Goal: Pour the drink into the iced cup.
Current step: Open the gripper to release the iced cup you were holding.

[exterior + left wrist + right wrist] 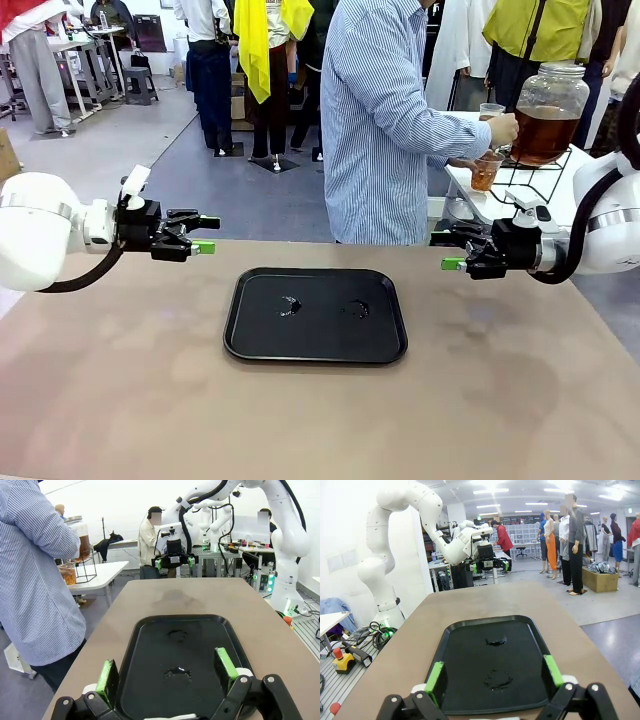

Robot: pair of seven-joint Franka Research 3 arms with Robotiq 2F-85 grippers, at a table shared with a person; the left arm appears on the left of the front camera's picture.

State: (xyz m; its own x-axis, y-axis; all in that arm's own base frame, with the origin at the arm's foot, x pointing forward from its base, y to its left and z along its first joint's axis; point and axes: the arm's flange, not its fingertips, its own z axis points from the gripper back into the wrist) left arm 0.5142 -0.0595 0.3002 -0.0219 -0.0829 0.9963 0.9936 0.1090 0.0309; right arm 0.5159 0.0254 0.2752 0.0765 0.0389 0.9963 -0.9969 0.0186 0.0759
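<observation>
Black tray (315,314) before me, both grippers empty.
My left gripper (207,235) and right gripper (450,252) hang spread wide either side; far right, the person's hand (501,130) fills a cup (486,171) with the drink (542,135).

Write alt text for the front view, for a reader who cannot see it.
A black tray with two small wet spots lies on a brown table, between the left gripper and right gripper, both with jaws open and holding nothing. Beyond the table a person in a striped shirt holds a cup of amber drink at a glass dispenser.
</observation>
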